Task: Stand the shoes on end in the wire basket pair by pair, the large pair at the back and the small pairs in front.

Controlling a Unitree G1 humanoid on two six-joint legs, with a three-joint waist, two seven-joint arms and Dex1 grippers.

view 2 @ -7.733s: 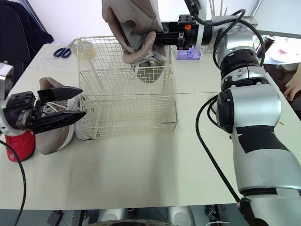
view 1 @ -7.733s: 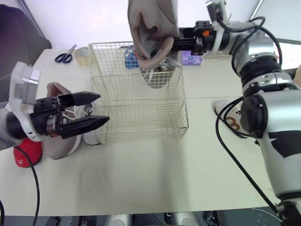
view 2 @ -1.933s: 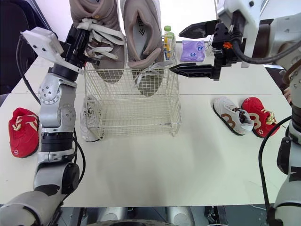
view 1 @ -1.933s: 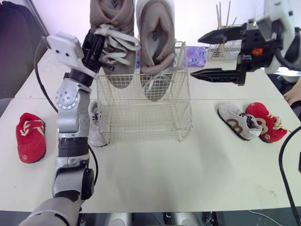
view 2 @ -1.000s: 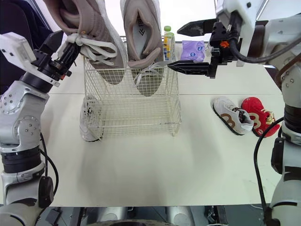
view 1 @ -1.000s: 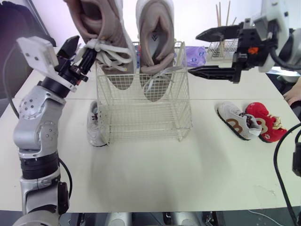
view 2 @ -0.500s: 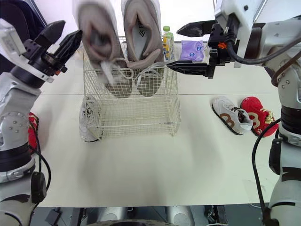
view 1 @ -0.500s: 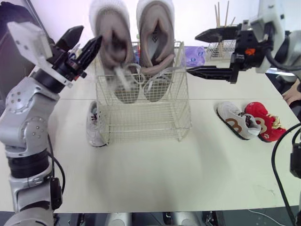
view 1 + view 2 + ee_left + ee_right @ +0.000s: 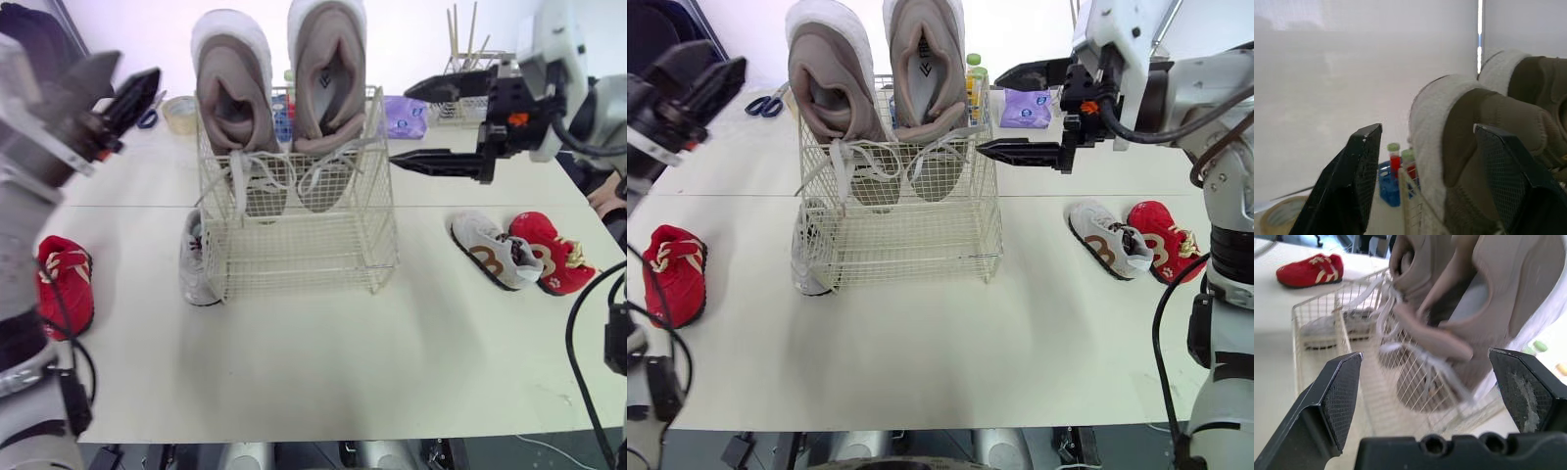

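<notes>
Bright, even light, with blown-out glare behind and soft shadows.

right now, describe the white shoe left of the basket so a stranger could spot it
Find the wire basket holding the large tan pair. Outside its left wall a small shoe lies on the table. It is plain white, unlike the red shoe farther left and the brown-marked white one right of the basket.

A lab or test room, it seems: a plain white worktable (image 9: pixel 323 362); a blue rack of green-capped tubes (image 9: pixel 1387 188) on it; scissors (image 9: pixel 762 102) and a tape roll (image 9: pixel 180 114) at upper left; a wire holder of sticks (image 9: pixel 460 69) at upper right.
</notes>
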